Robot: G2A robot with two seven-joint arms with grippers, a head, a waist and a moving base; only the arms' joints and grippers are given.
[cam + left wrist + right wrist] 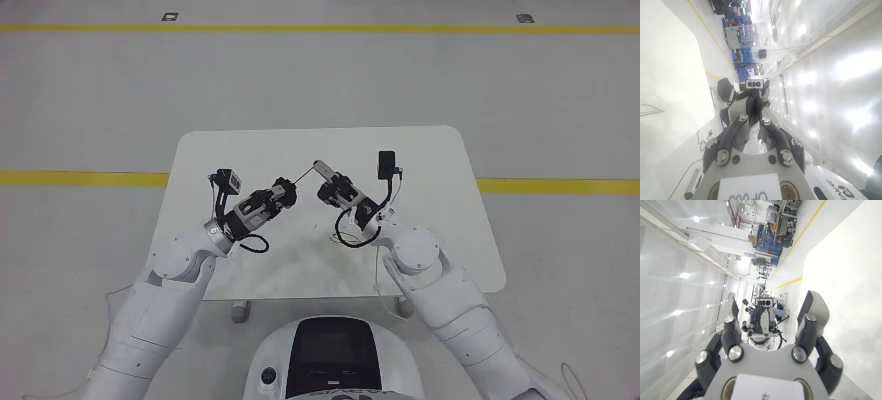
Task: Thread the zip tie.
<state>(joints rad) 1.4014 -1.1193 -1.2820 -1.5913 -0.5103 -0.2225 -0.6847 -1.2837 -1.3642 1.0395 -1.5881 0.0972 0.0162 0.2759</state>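
Observation:
Both arms hover over the middle of the white table (440,170), their grippers facing each other a short gap apart. My left gripper (286,187) (753,97) is shut on a thin black zip tie (302,176), whose free end sticks out toward the right gripper. In the right wrist view the zip tie (758,313) shows as a dark strip in the left gripper (757,323) straight ahead. My right gripper (323,176) (773,297) is open, its fingers (814,308) spread wide with nothing between them. The left wrist view shows the right gripper (745,89) just beyond the tie's tip.
A clear, flat packet with thin dark lines (652,108) lies on the table under the arms. The table's rounded corner (810,253) and edges are well away from both grippers. Grey floor with yellow lines (80,178) surrounds the table.

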